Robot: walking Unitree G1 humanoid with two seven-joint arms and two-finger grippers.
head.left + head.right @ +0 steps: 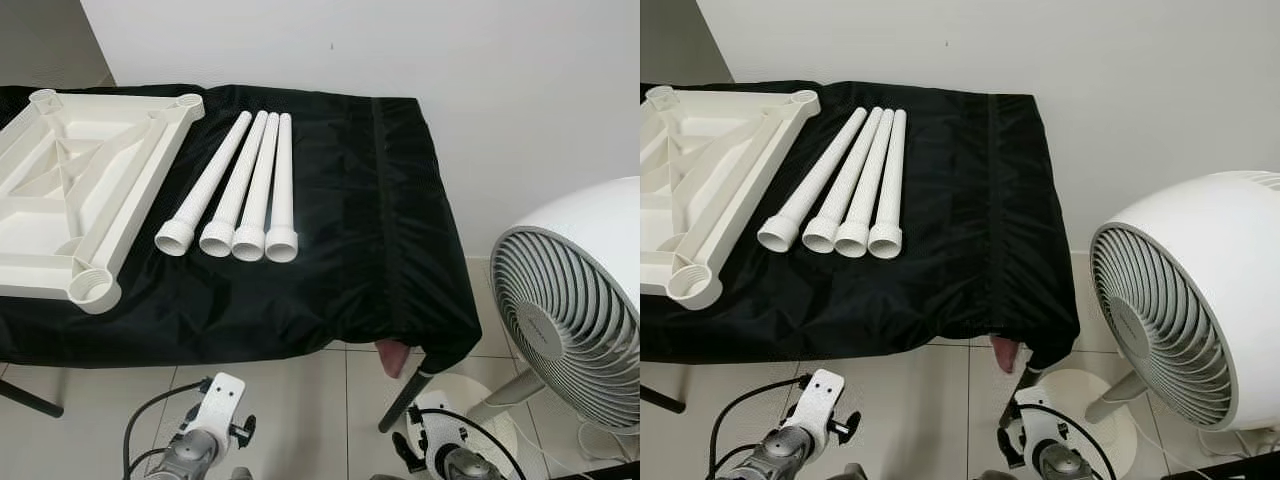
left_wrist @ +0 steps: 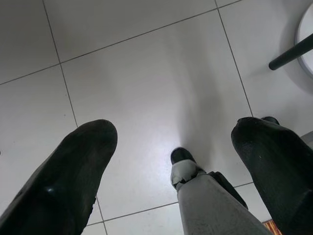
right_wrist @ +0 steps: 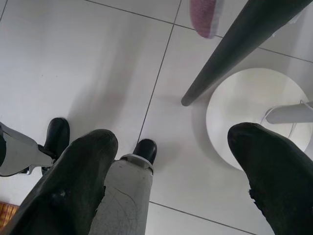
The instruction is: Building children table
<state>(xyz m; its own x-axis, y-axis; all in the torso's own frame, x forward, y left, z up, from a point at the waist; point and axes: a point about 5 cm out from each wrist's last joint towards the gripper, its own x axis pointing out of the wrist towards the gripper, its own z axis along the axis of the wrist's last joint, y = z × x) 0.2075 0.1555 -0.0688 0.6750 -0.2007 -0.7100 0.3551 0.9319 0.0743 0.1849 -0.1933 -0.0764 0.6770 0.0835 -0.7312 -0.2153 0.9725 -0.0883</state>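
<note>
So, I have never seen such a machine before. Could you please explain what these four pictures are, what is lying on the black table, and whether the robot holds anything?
This is a humanoid robot with two arms. The two upper pictures come from the two eyes of a camera on its head, looking down at one scene. A table under a black cloth carries an upturned white tabletop with round sockets at its corners, and beside it four white legs lying side by side, touching. A white fan stands on the floor to the right.

The two lower pictures come from cameras on the wrists. Each looks along two black fingers down at the tiled floor. The left gripper and the right gripper both hang open and hold nothing. The robot's own feet stand below them.
</note>
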